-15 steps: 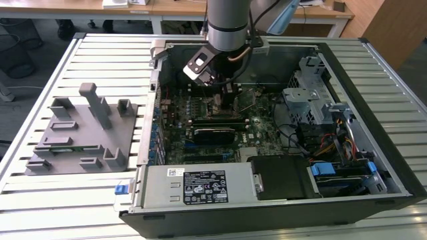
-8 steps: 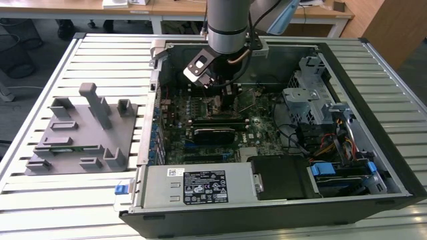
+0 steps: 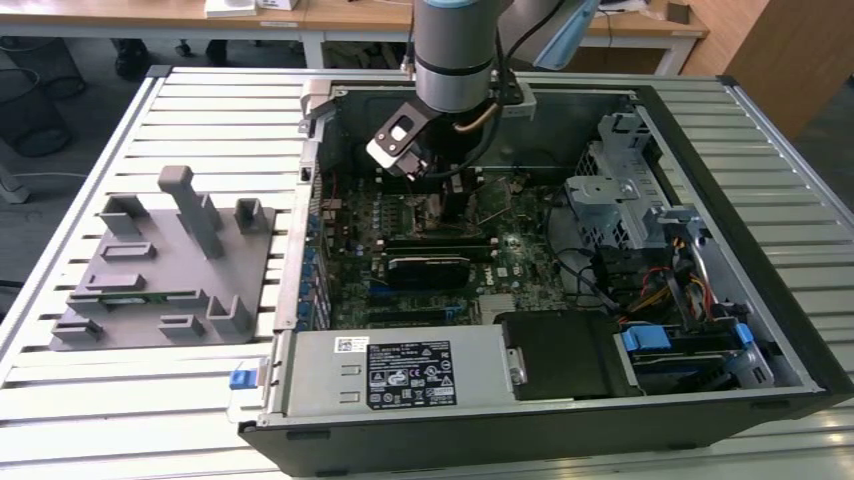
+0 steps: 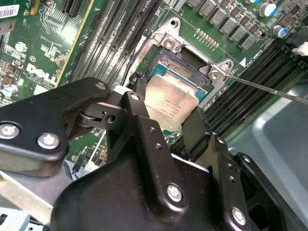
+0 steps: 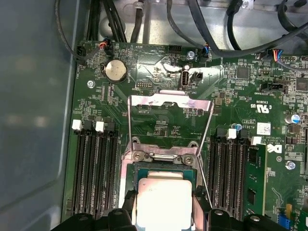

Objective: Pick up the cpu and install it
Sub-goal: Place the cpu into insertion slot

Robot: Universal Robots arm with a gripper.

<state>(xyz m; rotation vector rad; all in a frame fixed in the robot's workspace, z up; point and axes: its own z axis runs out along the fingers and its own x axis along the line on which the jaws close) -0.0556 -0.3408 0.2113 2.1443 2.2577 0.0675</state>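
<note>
The cpu (image 4: 169,102), a flat square chip with a silver lid, sits between my gripper's (image 4: 168,111) two black fingers, which press on opposite edges of it. It hangs slightly tilted just over the open motherboard socket (image 4: 185,67). In the first wrist view the cpu (image 5: 163,202) covers most of the socket frame (image 5: 163,156), and the metal load plate (image 5: 171,101) is flipped up behind it. In the exterior view my gripper (image 3: 438,198) reaches down inside the computer case, over the middle of the board.
The socket's thin lever (image 4: 269,89) sticks out to one side. Memory slots (image 5: 94,168) flank the socket. The case holds a black block (image 3: 427,268), a power supply (image 3: 400,370) and a drive cage (image 3: 627,200). A grey fixture (image 3: 147,270) lies at the exterior view's left.
</note>
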